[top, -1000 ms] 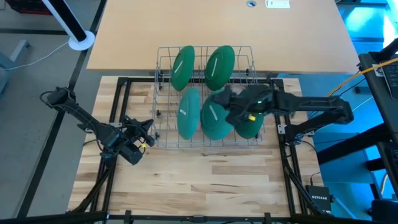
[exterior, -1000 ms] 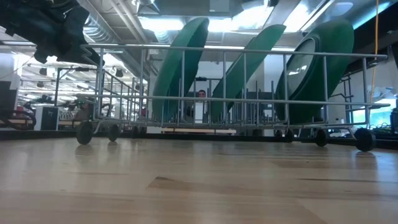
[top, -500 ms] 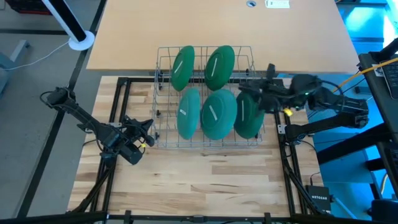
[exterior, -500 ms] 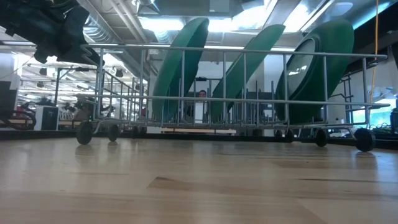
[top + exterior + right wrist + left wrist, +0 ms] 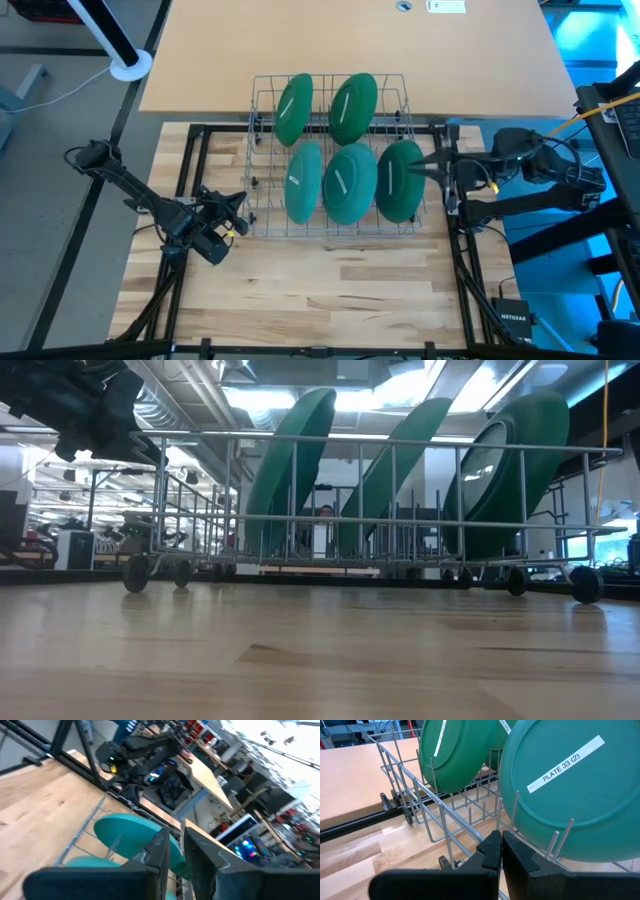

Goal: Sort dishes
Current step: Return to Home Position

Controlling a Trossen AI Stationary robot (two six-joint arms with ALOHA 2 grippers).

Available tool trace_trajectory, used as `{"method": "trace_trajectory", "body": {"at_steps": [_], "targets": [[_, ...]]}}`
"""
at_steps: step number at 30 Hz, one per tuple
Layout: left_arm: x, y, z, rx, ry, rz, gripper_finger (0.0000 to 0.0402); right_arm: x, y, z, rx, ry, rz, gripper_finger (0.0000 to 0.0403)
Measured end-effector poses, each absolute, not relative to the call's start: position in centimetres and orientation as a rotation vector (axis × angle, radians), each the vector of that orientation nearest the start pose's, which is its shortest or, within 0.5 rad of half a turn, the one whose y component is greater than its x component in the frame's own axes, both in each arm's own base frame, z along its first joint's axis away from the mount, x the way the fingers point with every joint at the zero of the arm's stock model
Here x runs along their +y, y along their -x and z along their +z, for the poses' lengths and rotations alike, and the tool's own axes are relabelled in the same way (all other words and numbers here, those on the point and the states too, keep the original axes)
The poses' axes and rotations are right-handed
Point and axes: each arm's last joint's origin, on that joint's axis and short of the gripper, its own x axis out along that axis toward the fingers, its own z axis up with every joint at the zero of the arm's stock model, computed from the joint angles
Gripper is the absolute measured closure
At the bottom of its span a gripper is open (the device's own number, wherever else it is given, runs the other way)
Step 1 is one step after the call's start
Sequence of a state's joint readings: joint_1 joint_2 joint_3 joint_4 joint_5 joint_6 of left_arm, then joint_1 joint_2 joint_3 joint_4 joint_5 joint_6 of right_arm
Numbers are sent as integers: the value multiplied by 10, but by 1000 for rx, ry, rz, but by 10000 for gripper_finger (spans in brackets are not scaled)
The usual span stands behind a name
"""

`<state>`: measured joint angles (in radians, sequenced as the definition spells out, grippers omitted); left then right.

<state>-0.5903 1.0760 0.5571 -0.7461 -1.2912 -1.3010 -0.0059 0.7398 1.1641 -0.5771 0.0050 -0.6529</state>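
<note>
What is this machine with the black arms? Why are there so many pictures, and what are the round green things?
It is a robot with two dark arms, each ending in a pincer for grabbing. One picture looks straight down from above. One looks level across the wooden table. Two come from little cameras on the arms' wrists. On the table stands a wire rack. Five green plates stand on edge inside it, two at the back and three in front. The left pincer is shut and empty, close to the rack's left side. The right pincer, fingers slightly apart, holds nothing and hangs beside the rack's right side.
</note>
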Motion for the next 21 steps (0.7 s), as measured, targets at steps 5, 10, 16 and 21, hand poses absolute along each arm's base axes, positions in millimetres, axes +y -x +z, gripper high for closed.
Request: {"method": "trace_trajectory", "body": {"at_steps": [5, 10, 16, 21], "targets": [[-66, -148, 194, 226, 163, 895, 398, -2, -110, 414, 158, 656, 0, 340], [-66, -149, 194, 223, 169, 896, 398, -2, -113, 397, 198, 657, 12, 340], [-70, -152, 200, 150, 219, 888, 398, -2, -113, 372, 191, 583, 2, 340], [-75, -156, 226, 167, 143, 849, 398, -3, -102, 364, 140, 576, -36, 340]]}}
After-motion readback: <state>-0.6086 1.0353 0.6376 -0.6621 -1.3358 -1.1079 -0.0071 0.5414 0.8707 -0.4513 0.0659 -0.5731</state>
